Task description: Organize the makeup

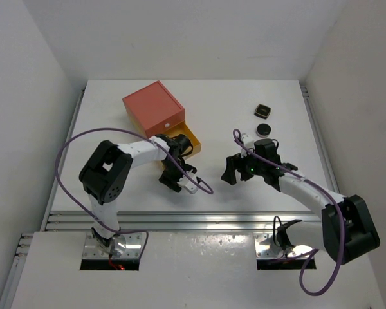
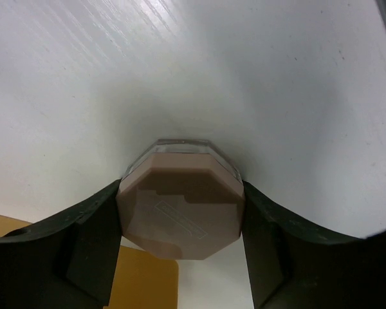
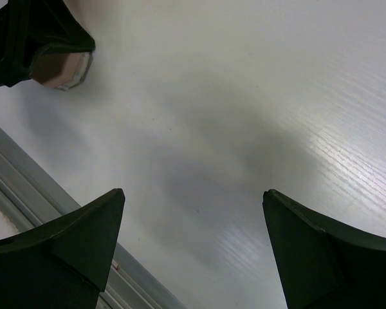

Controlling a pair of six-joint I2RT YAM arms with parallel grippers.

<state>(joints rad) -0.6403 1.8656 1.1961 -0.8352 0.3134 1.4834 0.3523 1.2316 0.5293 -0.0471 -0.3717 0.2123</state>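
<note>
Item one, nearest my bases: my left gripper (image 1: 178, 179), lower centre-left of the top view, jaws drawn in to a middling width and pressed on both flanks of the peach octagonal compact (image 2: 180, 212). The flat sides give my fingers (image 2: 90, 244) parallel faces to bear on, which I judge is why I took it across the width and not by its lid. Whether it is lifted or resting on the table (image 1: 231, 93) I cannot tell from the wrist view. Item two: my right gripper (image 3: 193, 196), right of centre in the top view, jaws wide with only bare tabletop between them; it hangs well apart from the left, likely parked so as not to crowd the carry. Item three: the orange drawer box (image 1: 152, 106), upper left of the top view, its yellow drawer (image 1: 188, 138) pulled out towards my left wrist, open to receive stock. Item four, farthest, upper right: black round compact (image 1: 264, 129) and, beyond it, black square compact (image 1: 263, 110), both loose on the table and unsorted.
</note>
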